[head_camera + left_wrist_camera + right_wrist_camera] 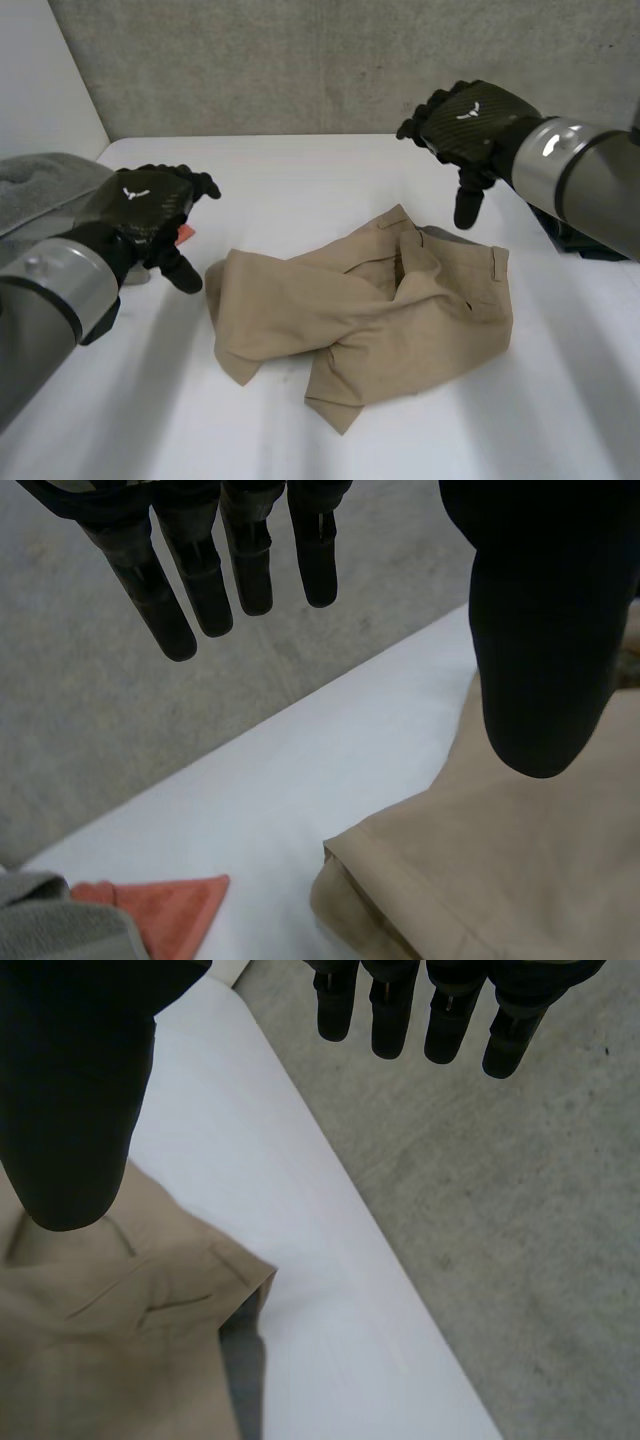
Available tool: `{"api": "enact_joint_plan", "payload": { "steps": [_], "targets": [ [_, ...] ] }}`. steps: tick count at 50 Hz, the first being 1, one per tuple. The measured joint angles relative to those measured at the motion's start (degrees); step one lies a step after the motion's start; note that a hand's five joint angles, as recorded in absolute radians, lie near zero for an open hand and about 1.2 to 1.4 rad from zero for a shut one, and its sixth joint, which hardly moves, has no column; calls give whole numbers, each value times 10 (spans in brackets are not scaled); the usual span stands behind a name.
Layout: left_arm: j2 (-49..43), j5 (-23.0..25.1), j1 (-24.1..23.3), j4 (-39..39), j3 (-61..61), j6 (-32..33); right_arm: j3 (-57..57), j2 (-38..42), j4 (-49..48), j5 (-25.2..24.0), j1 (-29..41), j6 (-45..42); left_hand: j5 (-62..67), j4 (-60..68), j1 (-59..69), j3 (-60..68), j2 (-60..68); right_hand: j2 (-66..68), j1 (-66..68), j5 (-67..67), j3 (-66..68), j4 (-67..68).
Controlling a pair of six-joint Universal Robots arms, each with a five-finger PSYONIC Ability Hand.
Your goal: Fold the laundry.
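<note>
Left hand [140,205], right hand [470,115]: splayed, empty, at opposite edges of crumpled tan trousers [380,320].

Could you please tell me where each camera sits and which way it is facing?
Head view: behind the arms, looking down at the table and tan trousers; both arms, left hand and right hand show.
Left wrist view: on the left wrist, along its open hand toward trousers and orange cloth.
Right wrist view: on the right wrist, along its open hand toward the trousers.
All three share the trousers.
</note>
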Motion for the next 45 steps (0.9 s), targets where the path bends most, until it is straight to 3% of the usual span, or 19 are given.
{"api": "enact_joint_plan", "payload": {
  "steps": [7,12,27,34,35,36,39,45],
  "targets": [
    [-77,-1,9,-67,74,-76,-70,89,-22,-10,19,-29,0,0,0,0,0,0,0,0,0,0],
    [-154,-8,2,-104,122,-92,-96,163,-39,-17,26,-61,0,0,0,0,0,0,0,0,0,0],
    [-336,-23,-6,-68,222,-29,-119,310,-69,0,23,-129,23,26,16,22,24,8,7,6,10,10],
    [-394,-10,-12,-46,263,16,-128,347,-88,22,21,-154,145,143,147,137,137,235,212,210,237,226],
    [-411,-3,-15,-43,280,29,-132,353,-103,25,22,-158,376,375,392,368,379,423,354,386,421,420],
    [-418,0,-16,-43,288,36,-135,355,-112,25,22,-159,426,426,438,418,427,486,415,444,488,487],
    [-432,5,-19,-40,319,55,-143,354,-143,25,22,-159,475,483,462,473,478,530,481,493,547,548],
    [-412,-26,-18,20,436,110,-169,306,-323,34,19,-137,476,494,462,484,488,535,484,499,563,567]
  ]
}}
